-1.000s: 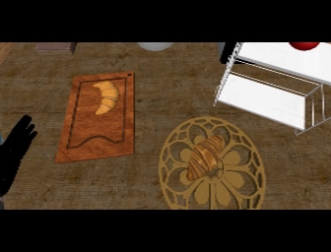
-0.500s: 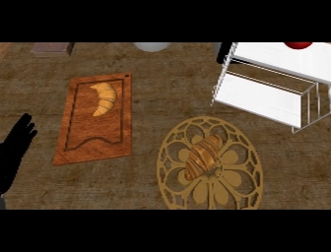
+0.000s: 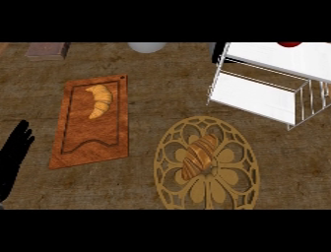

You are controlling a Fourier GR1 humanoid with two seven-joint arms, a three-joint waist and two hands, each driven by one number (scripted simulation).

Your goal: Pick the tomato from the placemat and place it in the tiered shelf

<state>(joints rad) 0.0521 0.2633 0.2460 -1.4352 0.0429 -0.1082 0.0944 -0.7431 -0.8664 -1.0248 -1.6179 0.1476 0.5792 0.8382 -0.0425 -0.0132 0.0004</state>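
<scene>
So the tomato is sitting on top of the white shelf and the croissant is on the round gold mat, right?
Yes. The tomato is on top of the white shelf, and a second croissant lies on the wooden board. The round gold mat holds a striped brown croissant. The head view shows this.

A single head view is looking steeply down onto the counter (image 3: 147,88) from above the robot's near side, facing away from the body. The left hand (image 3: 8,160) is coming in at the lower left edge. The round placemat (image 3: 206,170) is lying nearest, low in the centre, the wooden board (image 3: 92,123) left of it, and the tiered shelf (image 3: 284,74) is running out at the far right. No second view is sharing any of it.
</scene>
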